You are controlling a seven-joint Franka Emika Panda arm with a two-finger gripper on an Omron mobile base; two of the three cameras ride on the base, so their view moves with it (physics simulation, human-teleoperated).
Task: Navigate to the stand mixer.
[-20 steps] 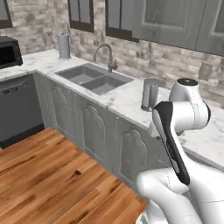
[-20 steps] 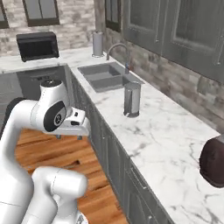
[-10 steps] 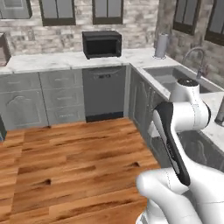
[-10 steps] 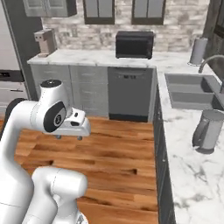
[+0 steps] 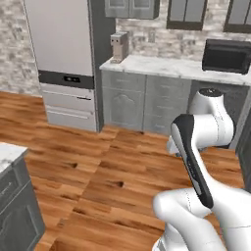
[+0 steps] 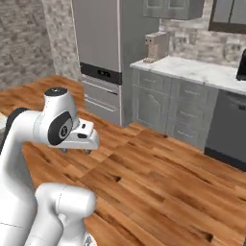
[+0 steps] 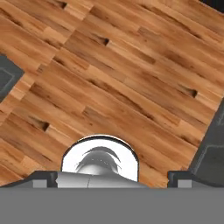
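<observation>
- Gripper (image 6: 75, 151) carried low in front of the arm, above the wooden floor (image 5: 98, 166); fingers apart, nothing between them.
- In the hand view, bare planks below, with grey cabinet corners at the edges.
- Ahead in both base views: a tall grey fridge (image 5: 61, 59), and beside it a marble counter (image 5: 162, 66) over grey cabinets.
- On that counter, a small beige appliance (image 5: 118, 46) next to the fridge and a black microwave (image 5: 229, 55) further right; neither navy blue, neither with a bowl under a head.
- Place of the stand mixer: cannot tell from these pictures; probably on some other stretch of counter.
- Judged progress: early or middle of the drive, not the end. Base out on open floor, with one counter corner near, and not facing the target.
- Left to do, as a judgement: turn the base until the mixer comes into sight, drive toward it, stop close in front of its counter.
- Corner of another marble top (image 5: 7, 152) near at lower left; worth keeping away from while turning.
</observation>
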